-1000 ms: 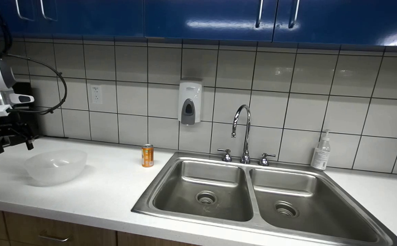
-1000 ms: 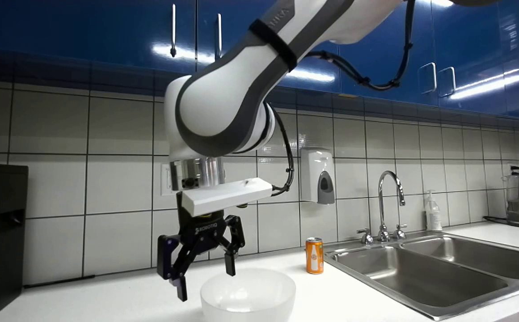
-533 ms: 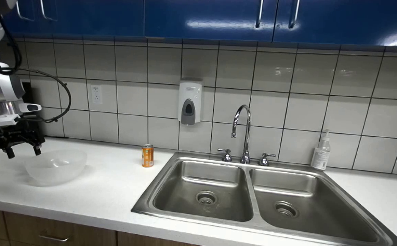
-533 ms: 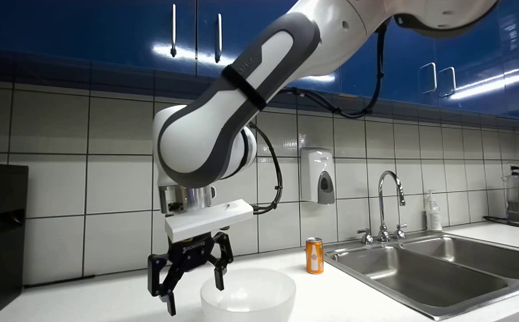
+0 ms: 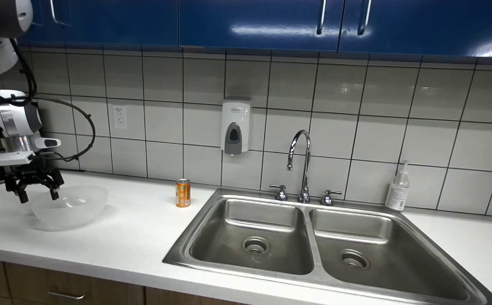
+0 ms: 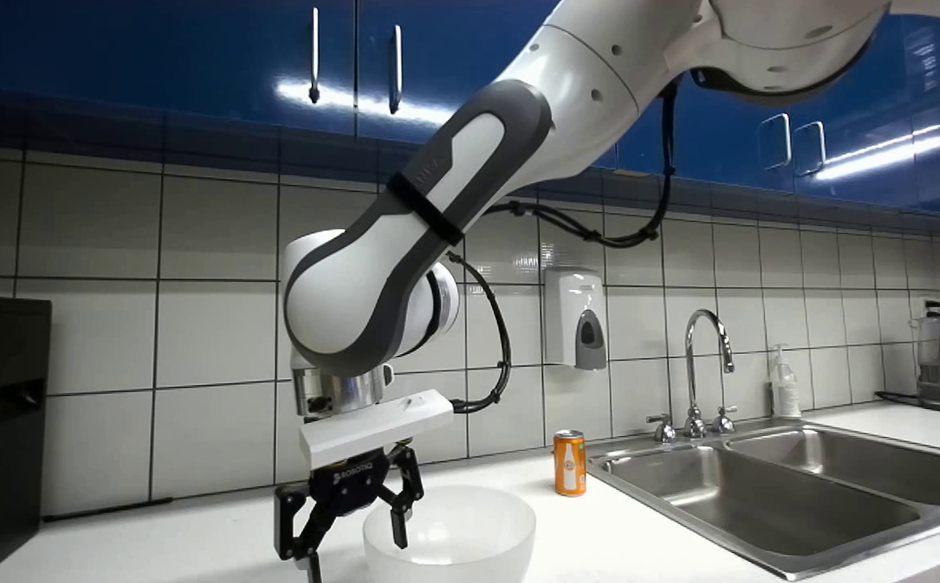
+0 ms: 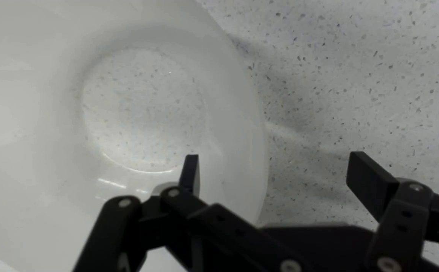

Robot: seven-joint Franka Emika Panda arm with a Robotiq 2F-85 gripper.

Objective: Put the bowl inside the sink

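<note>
A frosted white bowl (image 5: 76,212) stands upright on the white counter, left of the sink in both exterior views (image 6: 470,559). The steel double sink (image 5: 318,271) also shows in an exterior view (image 6: 761,486); both basins hold nothing that I can see. My gripper (image 5: 39,196) is open and empty at the bowl's near-wall side, low at its rim (image 6: 356,555). In the wrist view the gripper (image 7: 273,162) straddles the wall of the bowl (image 7: 227,113): one finger is over the bowl's inside, the other over the counter outside it. Neither finger presses the wall.
An orange can (image 5: 182,193) stands between bowl and sink. A chrome faucet (image 5: 306,169) rises behind the basins. A pump bottle (image 5: 398,190) stands behind the sink. A soap dispenser (image 5: 236,126) hangs on the tiles. A dark appliance (image 6: 4,437) stands beyond the gripper. Blue cabinets (image 6: 170,65) hang above.
My open gripper has come down to the bowl's rim, shifting sideways a little, so one finger is now over the bowl's inside. The bowl and the can have not moved.
</note>
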